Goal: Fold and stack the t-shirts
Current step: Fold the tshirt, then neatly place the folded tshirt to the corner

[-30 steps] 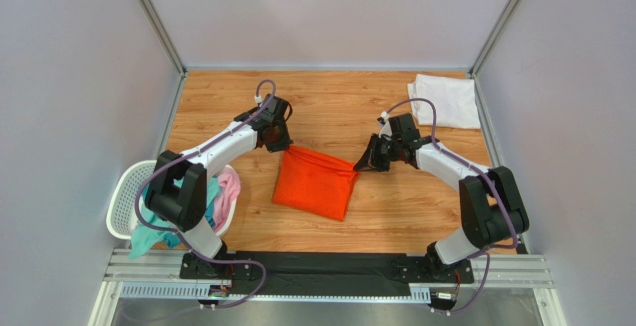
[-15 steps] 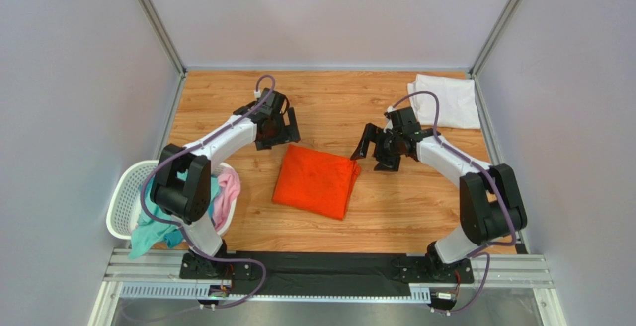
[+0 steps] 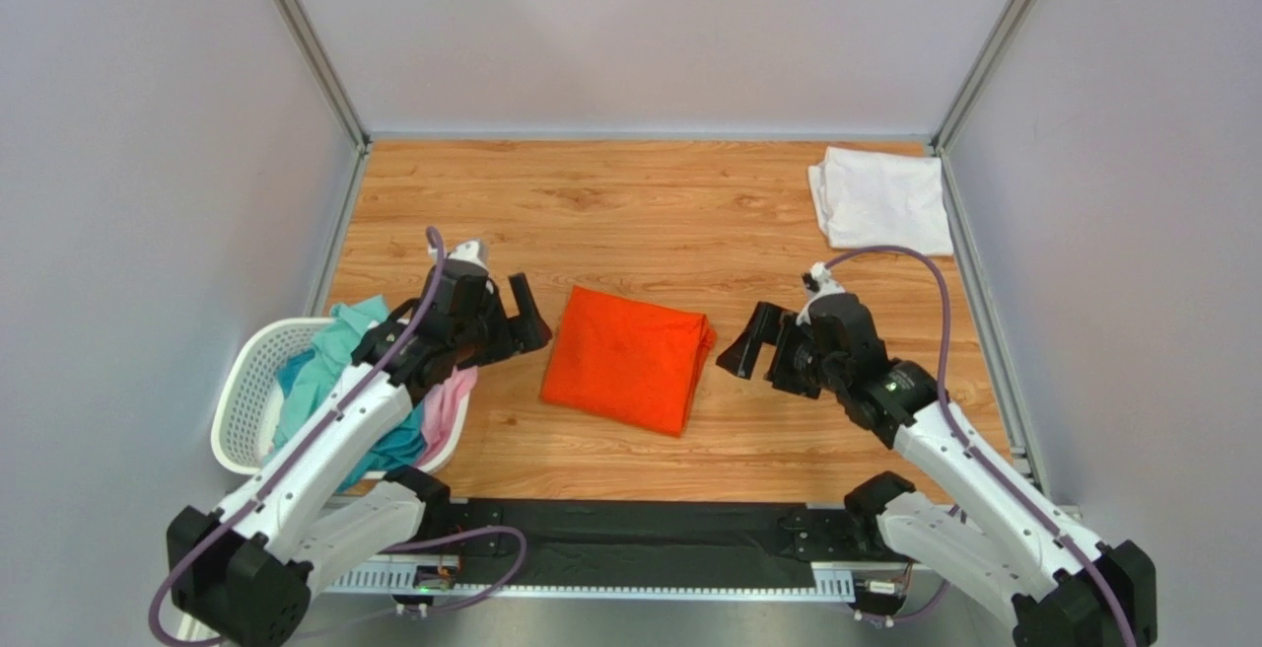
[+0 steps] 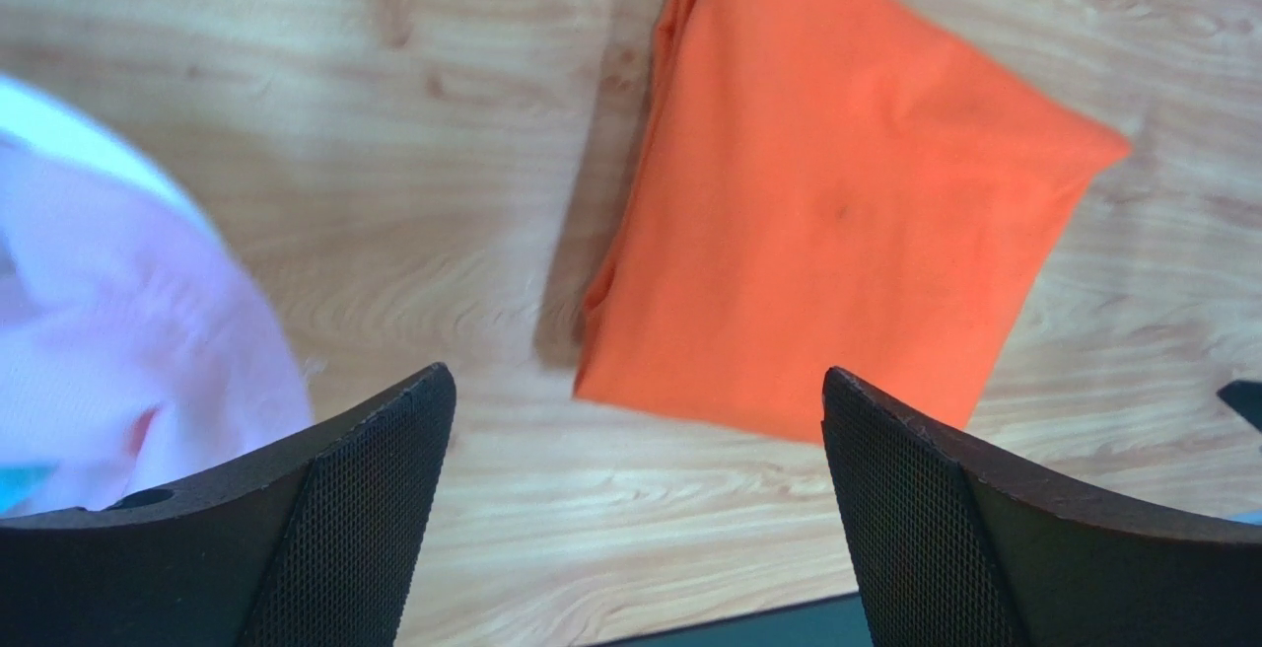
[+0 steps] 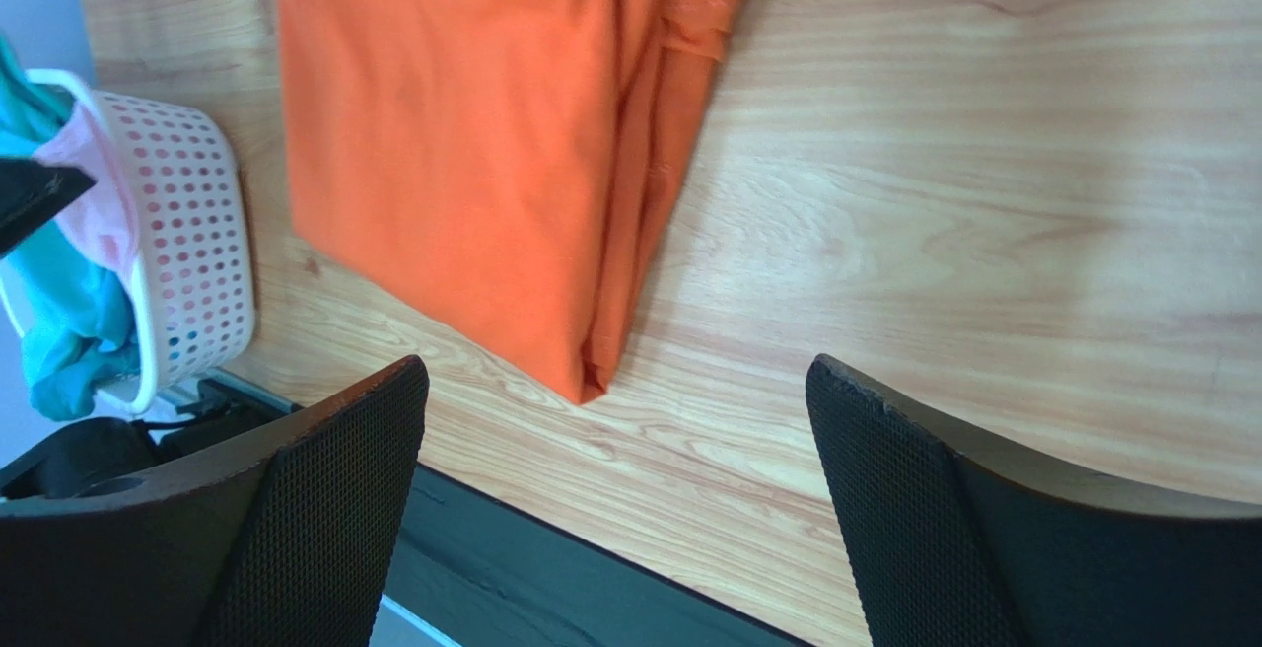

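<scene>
Orange t-shirt (image 3: 625, 359): bright, plain cloth; folded into a rough rectangle set askew; lies flat near the middle of the counter (image 3: 652, 218); top face smooth with faint creases; stacked fold edges run along the side toward the right arm; a small bunched hem juts out at its far right corner.
White t-shirt (image 3: 885, 200): folded, slightly rumpled; lies in the far right corner of the counter; well apart from the orange one.
Teal t-shirt (image 3: 319, 381): unfolded; heaped in the laundry basket (image 3: 242, 399); spills over the rim.
Pink t-shirt (image 3: 452, 396): unfolded; drapes over the basket's rim on the side facing the orange t-shirt.
Left fingers (image 4: 356, 514): spread wide, released; grasping nothing; just left of the orange t-shirt and above the counter; not touching the cloth.
Right fingers (image 5: 311, 499): spread wide, released; grasping nothing; just right of the orange t-shirt, on the side of its stacked edges; not touching the cloth.
Laundry basket: white, perforated; stands at the near left edge of the counter, beside the left arm.
Counter: light wood grain with boards running left to right; matt surface; soft shadow under the orange t-shirt.
Mounting rail (image 3: 637, 529): black strip on a metal frame along the near edge; carries both arm bases.
Room: plain pale grey walls (image 3: 652, 26) on three sides; metal corner posts (image 3: 304, 38) rise from the far corners.
</scene>
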You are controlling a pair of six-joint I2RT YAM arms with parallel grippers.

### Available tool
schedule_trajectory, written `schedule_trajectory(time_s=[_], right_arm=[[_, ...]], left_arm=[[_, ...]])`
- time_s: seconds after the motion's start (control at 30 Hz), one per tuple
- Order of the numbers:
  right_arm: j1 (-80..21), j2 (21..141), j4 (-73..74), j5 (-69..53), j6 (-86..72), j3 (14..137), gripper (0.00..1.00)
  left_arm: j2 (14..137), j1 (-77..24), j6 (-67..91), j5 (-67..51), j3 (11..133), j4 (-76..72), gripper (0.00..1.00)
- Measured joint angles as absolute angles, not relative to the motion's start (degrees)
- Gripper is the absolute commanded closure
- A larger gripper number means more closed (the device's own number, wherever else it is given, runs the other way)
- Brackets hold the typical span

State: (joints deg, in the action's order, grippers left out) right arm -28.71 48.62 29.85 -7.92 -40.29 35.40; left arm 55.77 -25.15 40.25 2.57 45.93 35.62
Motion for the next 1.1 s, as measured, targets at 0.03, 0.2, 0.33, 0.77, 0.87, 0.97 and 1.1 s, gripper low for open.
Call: schedule_trajectory(time_s=[0.03, 0.2, 0.33, 0.77, 0.87, 0.97, 1.1], right_arm=[[-28.75, 47.55, 29.78, -7.49, -40.80, 34.11, 0.00], [-30.00, 47.75, 29.21, -6.15, -41.95, 32.51, 0.00], [-32.71, 51.64, 28.40, -4.34, -42.50, 32.64, 0.00], [-42.63, 74.72, 23.55, 5.13, -46.61, 41.41, 0.04], [-42.63, 80.09, 22.83, 6.94, -47.27, 43.92, 0.07], [-42.63, 83.81, 22.72, 7.53, -47.57, 45.71, 0.12], [-42.76, 86.83, 22.22, 7.49, -48.01, 46.92, 0.20]], left_arm=[[53.87, -25.15, 40.45, 2.72, 44.75, 37.08, 0.00], [48.84, -25.15, 40.82, 2.66, 43.05, 41.19, 0.00], [48.07, -25.15, 41.12, 2.85, 41.91, 41.80, 0.00], [46.59, -25.15, 41.56, 1.83, 40.99, 41.04, 0.00], [46.15, -25.15, 41.95, 1.80, 41.01, 40.93, 0.00], [45.25, -25.15, 42.85, 2.94, 41.01, 40.95, 0.00], [43.09, -25.15, 43.90, 5.17, 41.01, 40.97, 0.00]])
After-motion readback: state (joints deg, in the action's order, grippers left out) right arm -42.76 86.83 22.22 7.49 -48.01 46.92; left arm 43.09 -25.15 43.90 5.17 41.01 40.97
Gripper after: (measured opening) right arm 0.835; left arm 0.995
